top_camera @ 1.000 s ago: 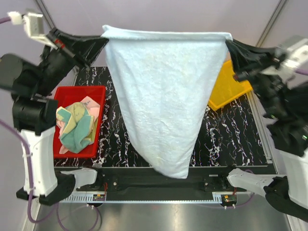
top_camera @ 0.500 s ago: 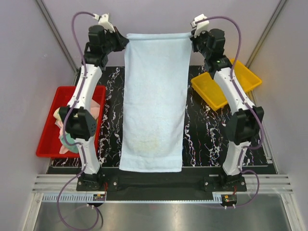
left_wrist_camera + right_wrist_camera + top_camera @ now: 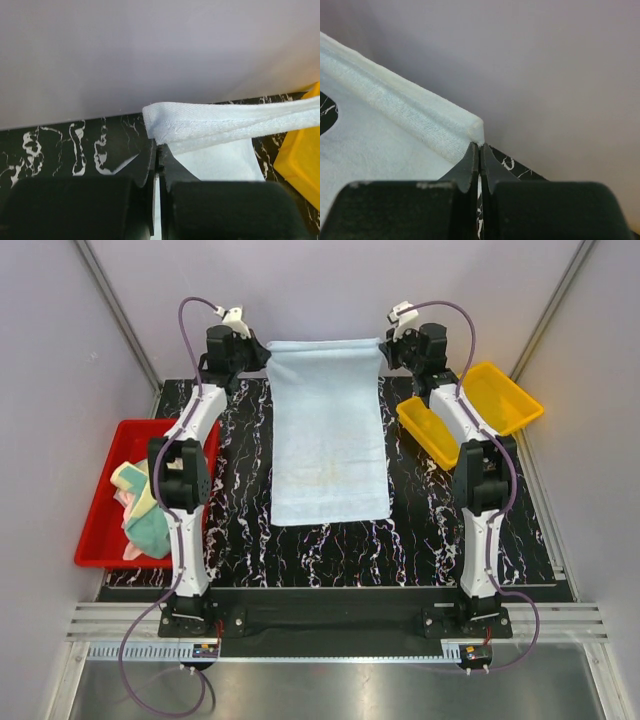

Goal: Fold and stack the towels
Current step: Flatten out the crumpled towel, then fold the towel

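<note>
You've got both arms reaching to the far edge of the table [image 3: 430,540]. Your left gripper [image 3: 262,352] is clamped on the far left corner of the light blue towel [image 3: 328,435], and your right gripper [image 3: 386,348] is clamped on its far right corner. Both wrist views show the jaws pinched tight on the hem. The far edge is stretched taut between them, and the rest slopes down onto the middle of the table, its near edge about mid-table. The other towels [image 3: 145,508] are crumpled in the red tray [image 3: 95,530] on the left. The yellow tray [image 3: 505,400] sits on the right, beside the right arm.
</note>
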